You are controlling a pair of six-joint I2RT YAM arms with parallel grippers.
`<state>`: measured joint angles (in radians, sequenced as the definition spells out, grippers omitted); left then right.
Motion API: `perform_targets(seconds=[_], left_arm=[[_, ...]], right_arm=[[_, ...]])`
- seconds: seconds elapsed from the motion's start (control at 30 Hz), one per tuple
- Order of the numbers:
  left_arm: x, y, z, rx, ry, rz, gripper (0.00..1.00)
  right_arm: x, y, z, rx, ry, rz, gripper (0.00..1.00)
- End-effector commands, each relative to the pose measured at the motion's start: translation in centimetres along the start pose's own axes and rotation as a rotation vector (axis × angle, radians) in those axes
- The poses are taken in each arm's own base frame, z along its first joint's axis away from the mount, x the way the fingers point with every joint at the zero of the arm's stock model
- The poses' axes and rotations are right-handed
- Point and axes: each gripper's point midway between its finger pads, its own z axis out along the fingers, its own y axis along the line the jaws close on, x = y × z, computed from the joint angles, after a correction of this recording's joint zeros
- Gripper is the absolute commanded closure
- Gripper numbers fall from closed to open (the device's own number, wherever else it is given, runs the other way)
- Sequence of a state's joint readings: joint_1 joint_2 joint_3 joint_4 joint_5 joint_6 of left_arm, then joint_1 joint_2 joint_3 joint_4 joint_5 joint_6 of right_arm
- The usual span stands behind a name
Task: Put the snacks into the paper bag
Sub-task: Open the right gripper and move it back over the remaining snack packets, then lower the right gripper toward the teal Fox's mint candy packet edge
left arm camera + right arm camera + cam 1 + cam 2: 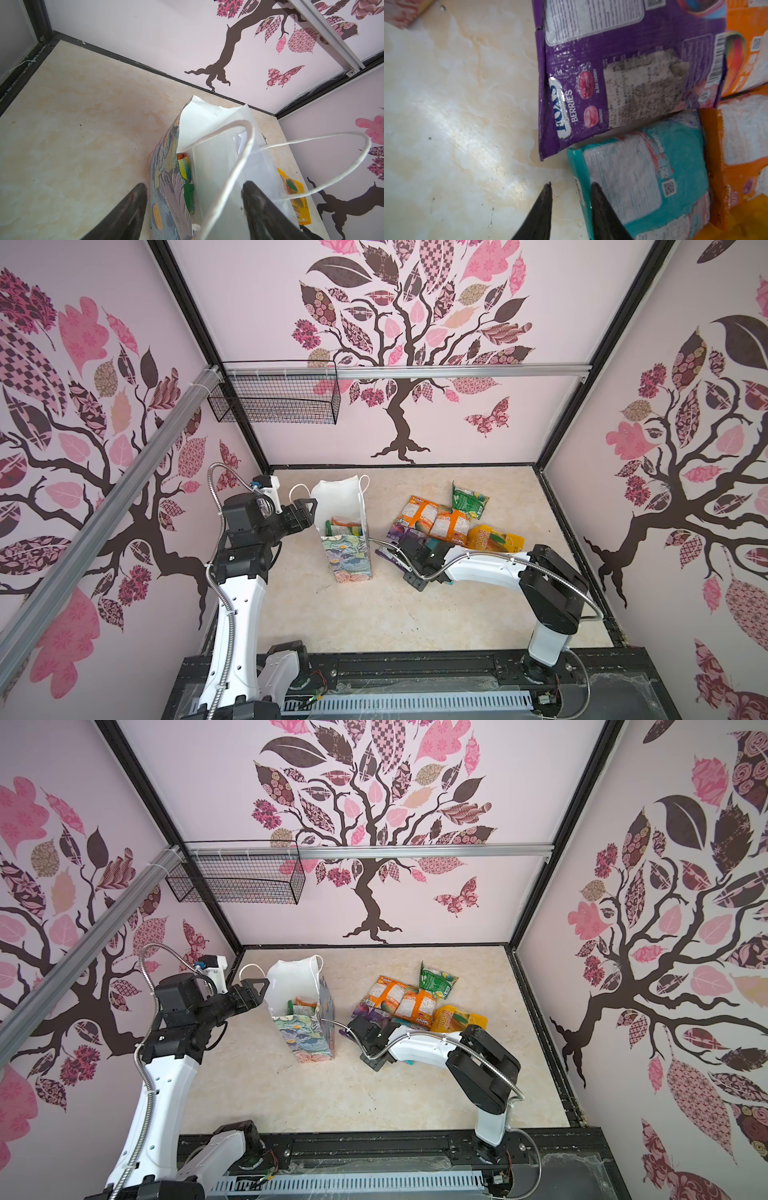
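the paper bag (347,556) stood upright on the marbled table (374,614), left of centre in both top views. its mouth was open, and orange and green packets (345,524) showed inside. the left gripper (195,184) sat at the bag's rim with its jaws spread wide. the flowered wall and a white cord handle (239,162) showed between them, and nothing was clamped.

the rest of the snacks lay heaped to the right of the bag: orange packets (432,518), a green one (469,499) and a yellow one (494,539) whose print was too small to read. in the right wrist view the purple packet (612,72) read "fox's berries", with "black cherry" and "raspberry" beside pictured sweets, plus a barcode. the teal packet (675,166) touched it, showing a blurred back label and a qr code. an orange packet (741,145) beside them read "fruits".

the right gripper (571,185) hung low, jaws only narrowly parted, over the teal packet's sealed edge. whether it touched could not be told.
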<state>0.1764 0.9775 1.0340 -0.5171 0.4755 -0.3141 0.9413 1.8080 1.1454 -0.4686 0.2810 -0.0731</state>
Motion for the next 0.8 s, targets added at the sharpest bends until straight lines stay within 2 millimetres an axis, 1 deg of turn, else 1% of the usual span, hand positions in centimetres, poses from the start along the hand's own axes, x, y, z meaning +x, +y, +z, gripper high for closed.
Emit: perform_targets(seconds=[0.0, 0.23, 0.43, 0.53, 0.63, 0.77], left_arm=[[0.5, 0.1, 0.3, 0.013, 0.005, -0.002, 0.24], [0.4, 0.2, 0.2, 0.006, 0.0, 0.004, 0.24], [0.6, 0.1, 0.1, 0.009, 0.003, 0.006, 0.24], [0.5, 0.2, 0.1, 0.008, 0.0, 0.006, 0.24], [0.6, 0.2, 0.2, 0.007, 0.003, 0.006, 0.24], [0.6, 0.3, 0.2, 0.006, 0.003, 0.003, 0.24]], right_arm=[[-0.7, -0.6, 0.5, 0.043, 0.003, -0.007, 0.64], [-0.4, -1.3, 1.2, 0.098, 0.009, -0.005, 0.66], [-0.5, -1.4, 1.2, 0.105, 0.0, 0.011, 0.76], [-0.5, -1.4, 1.1, 0.101, -0.009, 0.018, 0.83], [-0.5, -1.1, 0.8, 0.077, -0.017, 0.026, 0.93], [-0.5, -0.9, 0.3, 0.055, -0.034, 0.048, 1.0]])
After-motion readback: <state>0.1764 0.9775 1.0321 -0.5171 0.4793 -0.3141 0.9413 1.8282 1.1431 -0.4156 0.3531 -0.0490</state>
